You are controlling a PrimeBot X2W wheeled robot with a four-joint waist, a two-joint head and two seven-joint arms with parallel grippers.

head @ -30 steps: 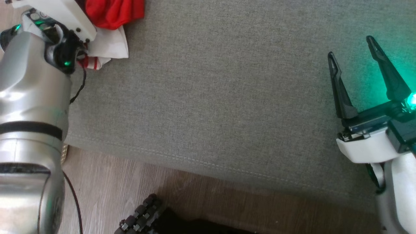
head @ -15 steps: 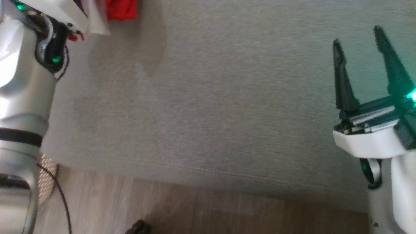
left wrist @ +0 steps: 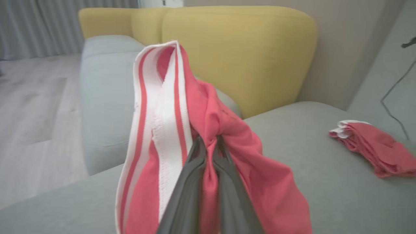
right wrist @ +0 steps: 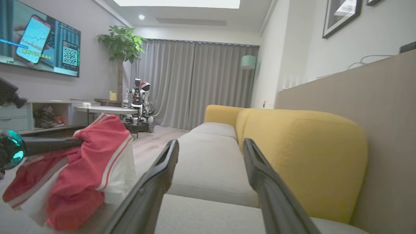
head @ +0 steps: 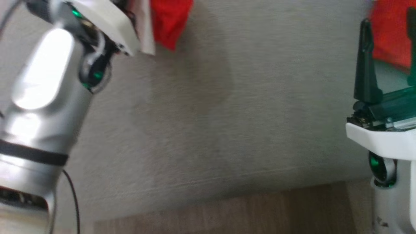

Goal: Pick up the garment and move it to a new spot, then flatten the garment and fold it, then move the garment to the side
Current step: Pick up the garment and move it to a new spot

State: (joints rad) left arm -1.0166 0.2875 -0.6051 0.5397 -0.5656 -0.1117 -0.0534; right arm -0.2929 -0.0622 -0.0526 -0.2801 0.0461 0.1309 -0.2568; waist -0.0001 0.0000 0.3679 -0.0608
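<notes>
The garment (left wrist: 247,156) is red cloth with a white band striped in red. It hangs bunched in the air above the grey sofa seat (head: 227,113). My left gripper (left wrist: 209,144) is shut on a fold of it. In the head view the garment (head: 169,19) dangles at the top left, beyond my left wrist. In the right wrist view the same bundle (right wrist: 81,169) hangs at the left. My right gripper (right wrist: 211,146) stands open and holds nothing, well to the right of the garment over the seat.
A second red cloth (left wrist: 373,151) lies on the seat to the right, behind my right gripper's fingers (head: 365,65). Yellow back cushions (left wrist: 243,48) line the far side. Wood floor (head: 227,211) runs along the sofa's front edge.
The head camera has shifted. The garment, which lay on the seat by my left gripper, now hangs lifted in its shut fingers. My right gripper stays open.
</notes>
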